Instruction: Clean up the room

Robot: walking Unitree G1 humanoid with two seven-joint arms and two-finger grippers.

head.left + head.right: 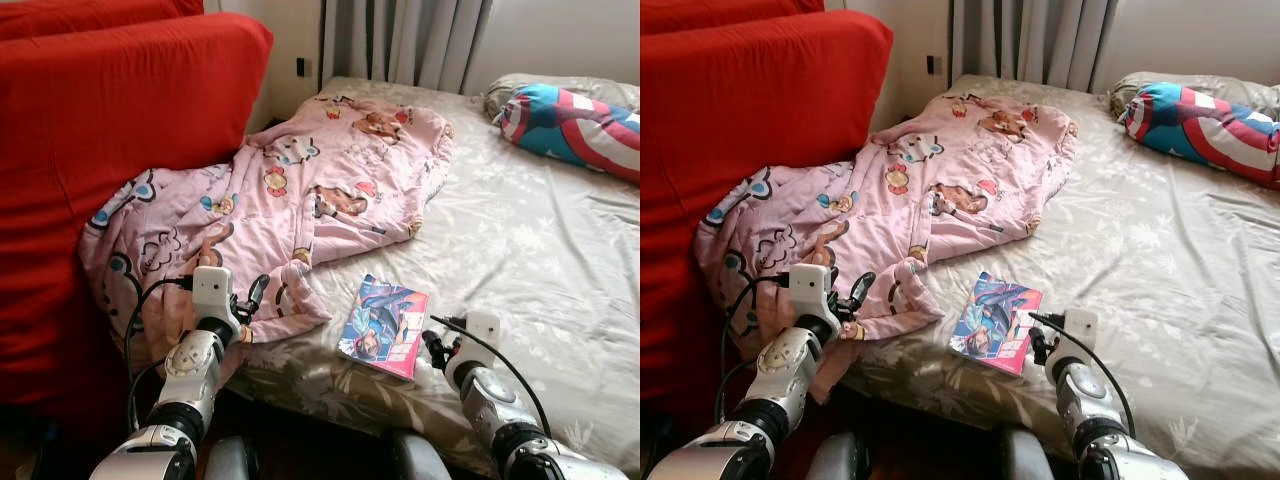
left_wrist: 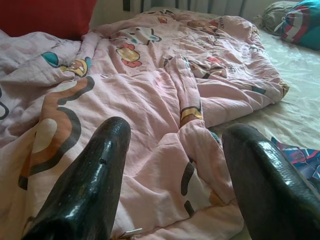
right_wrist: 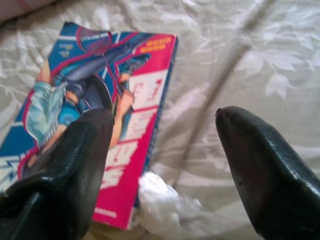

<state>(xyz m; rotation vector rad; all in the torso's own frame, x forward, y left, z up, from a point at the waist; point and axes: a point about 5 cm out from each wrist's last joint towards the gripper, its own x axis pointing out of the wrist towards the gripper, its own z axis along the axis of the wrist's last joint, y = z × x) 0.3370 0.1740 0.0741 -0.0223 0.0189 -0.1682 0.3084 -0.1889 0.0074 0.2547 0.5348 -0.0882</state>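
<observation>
- Right gripper (image 3: 165, 165), fingers spread wide and holding nothing, hovers over the bed's (image 1: 520, 250) near edge, just beside a comic book (image 1: 386, 326) and a crumpled white scrap (image 3: 162, 205).
- Left gripper (image 2: 175, 175), also wide open and empty, sits at the near-left corner against the pink cartoon-print blanket (image 1: 300, 200).
- A star-striped pillow (image 1: 575, 125) lies at the far right corner, across the bed from the red sofa cushion (image 1: 100, 130).

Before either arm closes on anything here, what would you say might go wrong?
The book lies near the bed's edge, so a nudge from the open right tool might push it off. A crumpled white scrap sits beside its corner and could get pinched along with it. The open left tool hovers over the loose pink blanket, whose folds may bunch or drag.
</observation>
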